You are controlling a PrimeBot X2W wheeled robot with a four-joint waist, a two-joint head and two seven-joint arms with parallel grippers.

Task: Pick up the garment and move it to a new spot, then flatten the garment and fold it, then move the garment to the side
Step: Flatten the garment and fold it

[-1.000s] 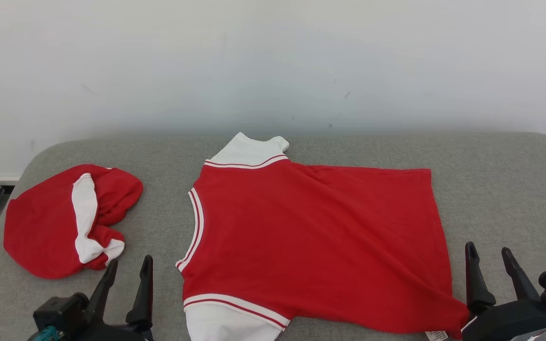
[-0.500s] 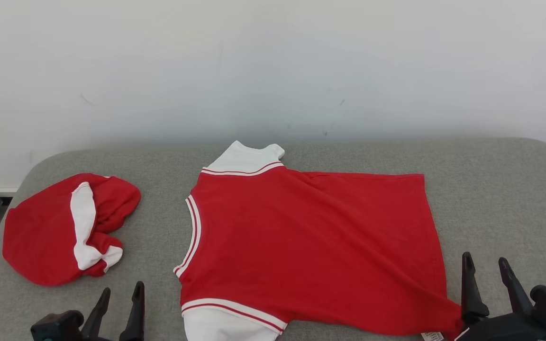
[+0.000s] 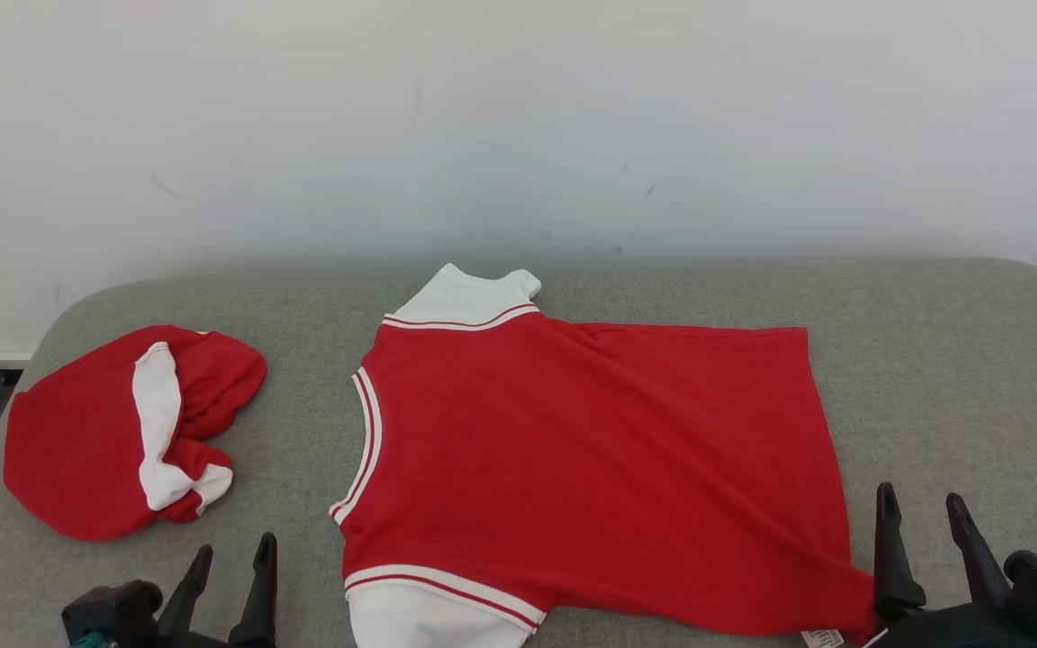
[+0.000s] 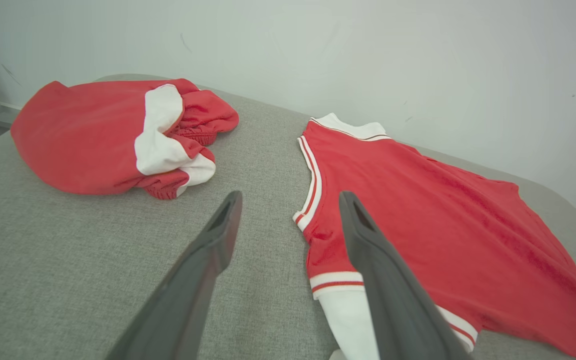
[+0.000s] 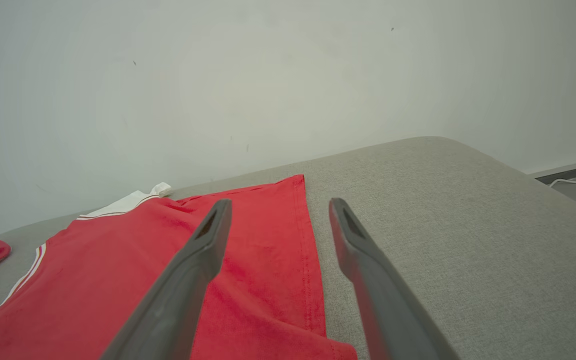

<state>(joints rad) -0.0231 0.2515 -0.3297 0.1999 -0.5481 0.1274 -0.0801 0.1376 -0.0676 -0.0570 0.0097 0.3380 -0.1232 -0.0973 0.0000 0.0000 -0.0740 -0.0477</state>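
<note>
**Red T-shirt spread flat mid-bench, both pincers apart and empty**

We find the red T-shirt (image 3: 590,459) lying flat in the middle of the grey padded bench (image 3: 951,360), with its striped neckline to the left and its hem to the right. One white sleeve (image 3: 469,292) points at the white wall (image 3: 518,117) and the other (image 3: 410,621) lies at the near edge, while a small label (image 3: 827,638) peeks out at the near hem corner. The right pincer (image 3: 920,493) stands just beside that corner, fingers spread and holding nothing; we cannot tell whether it touches the cloth. The left pincer (image 3: 235,544) is likewise spread and empty, low over bare bench by the neckline side. Further left, well apart from the shirt, lies a bunched red-and-white garment (image 3: 86,450).
</note>
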